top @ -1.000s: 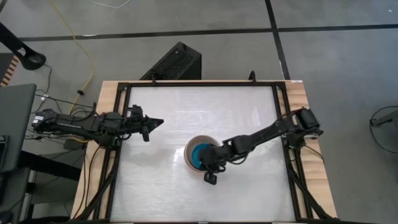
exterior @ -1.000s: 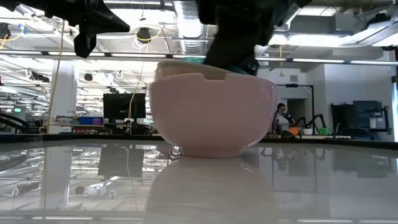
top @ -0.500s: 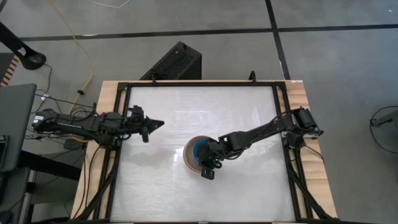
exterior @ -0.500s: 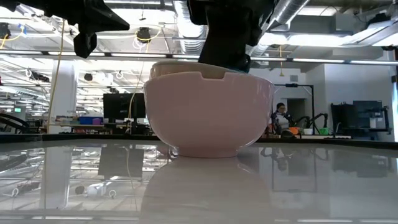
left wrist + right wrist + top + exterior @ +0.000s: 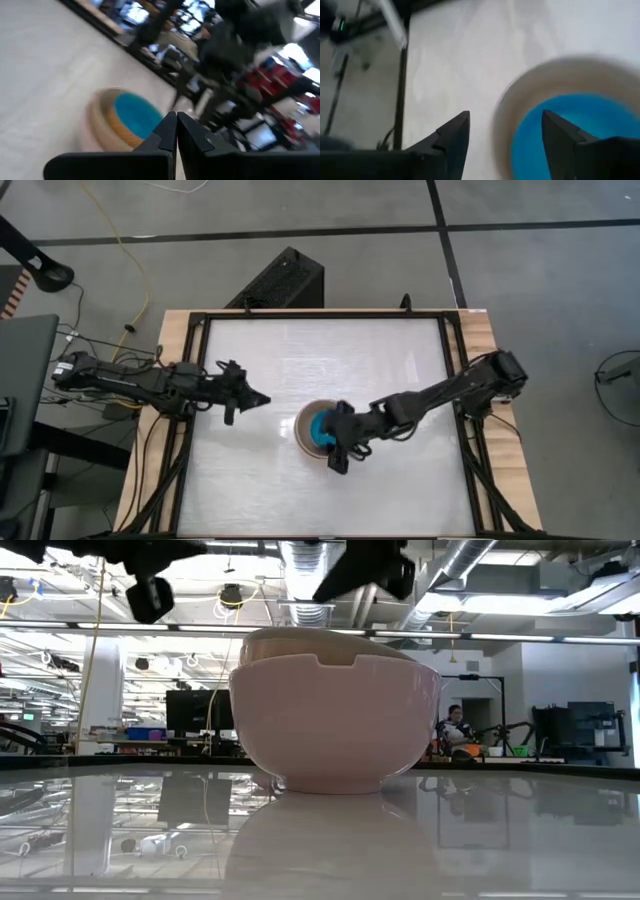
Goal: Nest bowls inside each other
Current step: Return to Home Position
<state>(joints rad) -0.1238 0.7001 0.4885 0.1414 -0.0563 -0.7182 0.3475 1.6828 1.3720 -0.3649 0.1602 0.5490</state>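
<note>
At mid-table [image 5: 300, 360], the nested bowls [image 5: 304, 431] sat upright, blue bowl [image 5: 320, 427] innermost. Right gripper [image 5: 505, 115] hovered above the stack's edge, fingers spread, grasping nothing. Left gripper [image 5: 262, 399] waited well apart, fingers pressed together.

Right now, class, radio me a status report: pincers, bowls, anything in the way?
Left pincer shut, apart from bowl stack. Right pincer open, empty, above stack's edge. Bowls nested, blue bowl innermost. No obstruction visible.
</note>
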